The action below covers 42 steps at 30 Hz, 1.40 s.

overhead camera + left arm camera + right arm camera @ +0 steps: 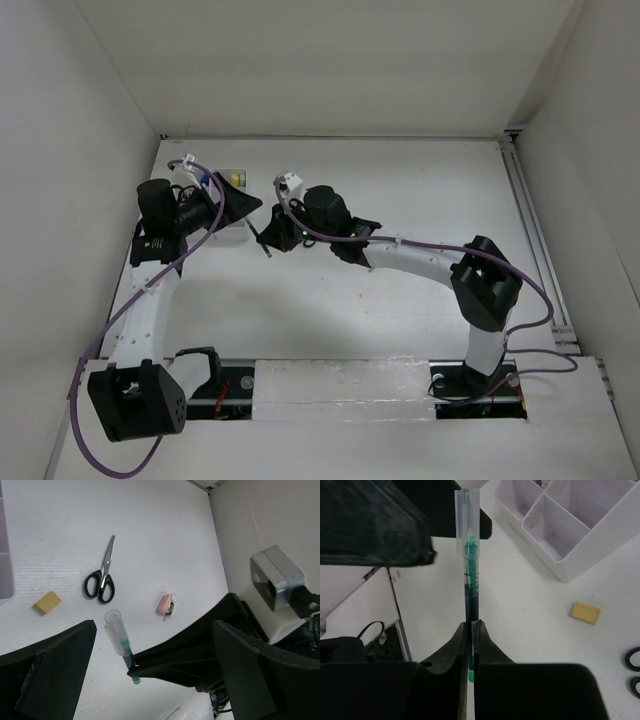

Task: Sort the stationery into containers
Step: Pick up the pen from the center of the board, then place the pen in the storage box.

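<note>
My right gripper [471, 625] is shut on a green pen with a clear cap [469, 565] and holds it above the table; in the top view it [272, 238] is right of the white divided tray [228, 236]. The same pen [120, 639] shows in the left wrist view, pinched by the right gripper's black fingers [165, 664]. My left gripper [155, 680] is open and empty, over the tray's right side [238, 205]. Black-handled scissors [102, 575], a tan eraser [47, 602] and a small pink item [167, 604] lie on the table. The tray's near compartments [575, 525] look empty.
Yellow and green markers [238, 178] sit at the tray's far end. White walls enclose the table on the left, back and right. The eraser [585, 613] and scissor handles [635, 667] lie right of the held pen. The tray's edge [5, 555] is at far left.
</note>
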Tool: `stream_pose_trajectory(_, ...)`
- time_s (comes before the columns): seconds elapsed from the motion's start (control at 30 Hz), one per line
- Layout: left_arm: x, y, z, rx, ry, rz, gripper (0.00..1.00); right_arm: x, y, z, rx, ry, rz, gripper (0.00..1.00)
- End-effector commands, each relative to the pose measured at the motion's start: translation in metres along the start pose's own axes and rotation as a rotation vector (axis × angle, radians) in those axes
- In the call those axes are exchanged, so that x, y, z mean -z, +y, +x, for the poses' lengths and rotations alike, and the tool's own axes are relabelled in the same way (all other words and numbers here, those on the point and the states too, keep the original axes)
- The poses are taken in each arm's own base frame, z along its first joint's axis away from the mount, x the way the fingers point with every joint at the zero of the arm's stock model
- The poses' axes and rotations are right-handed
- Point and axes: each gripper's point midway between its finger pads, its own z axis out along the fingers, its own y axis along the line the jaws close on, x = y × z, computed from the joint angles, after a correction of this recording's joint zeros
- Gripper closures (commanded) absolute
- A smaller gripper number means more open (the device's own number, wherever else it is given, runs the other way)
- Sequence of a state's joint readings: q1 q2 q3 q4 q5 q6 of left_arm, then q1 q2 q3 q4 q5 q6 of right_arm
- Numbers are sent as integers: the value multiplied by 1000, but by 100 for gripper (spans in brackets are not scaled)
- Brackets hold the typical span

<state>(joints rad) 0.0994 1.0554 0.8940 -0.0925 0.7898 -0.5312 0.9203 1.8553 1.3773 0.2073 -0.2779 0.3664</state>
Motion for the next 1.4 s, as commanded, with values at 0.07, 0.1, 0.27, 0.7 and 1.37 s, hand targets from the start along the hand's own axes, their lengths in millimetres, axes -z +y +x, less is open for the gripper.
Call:
stream_pose_trajectory(0.07,4,8,7,-40,-5,-28,3,9,39,-61,48,-166,-124,100)
stream_pose_trajectory(0.1,4,7,5,-36,-12,-23,8,10,44,-62,55,-170,-150,100)
stream_pose_trajectory(0.27,4,-2,3,-34,-12,15,53,13,52,-67,46,-194,-168,100)
stream_pose_trajectory(0.7,10,18,-44,56,-242,-183,100,29,20,-73,-17,-244,15,1)
stream_pose_trajectory(1.37,67,149,-203,155,-835,-1007,100,157,-34,-11,30,-186,304,1)
